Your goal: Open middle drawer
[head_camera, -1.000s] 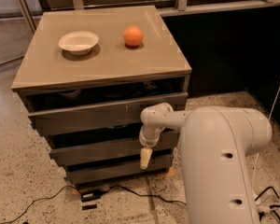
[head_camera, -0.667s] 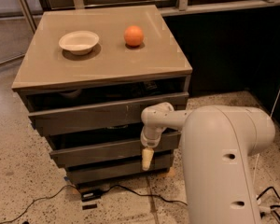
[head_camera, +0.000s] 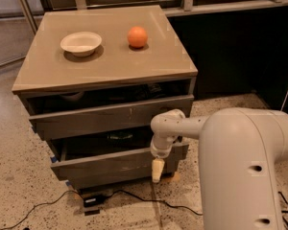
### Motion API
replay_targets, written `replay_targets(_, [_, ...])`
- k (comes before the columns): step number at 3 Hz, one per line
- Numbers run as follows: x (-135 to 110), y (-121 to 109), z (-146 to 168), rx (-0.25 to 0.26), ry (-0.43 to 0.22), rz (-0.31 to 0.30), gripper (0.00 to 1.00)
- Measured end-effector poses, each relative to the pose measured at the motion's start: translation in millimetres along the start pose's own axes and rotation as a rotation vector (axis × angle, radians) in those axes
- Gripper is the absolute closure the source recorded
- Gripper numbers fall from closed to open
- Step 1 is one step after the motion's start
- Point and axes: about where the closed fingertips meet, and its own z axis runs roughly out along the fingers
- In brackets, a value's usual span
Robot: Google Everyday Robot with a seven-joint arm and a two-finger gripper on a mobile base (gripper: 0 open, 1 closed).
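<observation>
The grey-brown cabinet (head_camera: 105, 71) has three drawer fronts. The top front (head_camera: 110, 121), with a small white scratch, stands slightly out. The middle drawer (head_camera: 105, 164) below it is pulled partly out, with a dark gap above its front panel and something dark inside. The narrowest front (head_camera: 115, 181) sits at the bottom. My gripper (head_camera: 157, 169) hangs from the white arm (head_camera: 240, 147) at the right part of the middle drawer's front, its cream tip pointing down over the panel's lower edge.
A white bowl (head_camera: 81, 43) and an orange (head_camera: 137, 36) sit on the cabinet top. A black cable and small box (head_camera: 92, 201) lie on the speckled floor in front. A dark wall runs behind on the right.
My gripper has moved slightly toward the camera. The middle drawer front has come out a little with it.
</observation>
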Motion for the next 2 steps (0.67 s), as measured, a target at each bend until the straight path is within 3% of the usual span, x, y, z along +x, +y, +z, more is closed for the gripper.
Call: replay_targets(2, [13,32,1,-0.016,-0.004,-0.01,0.0])
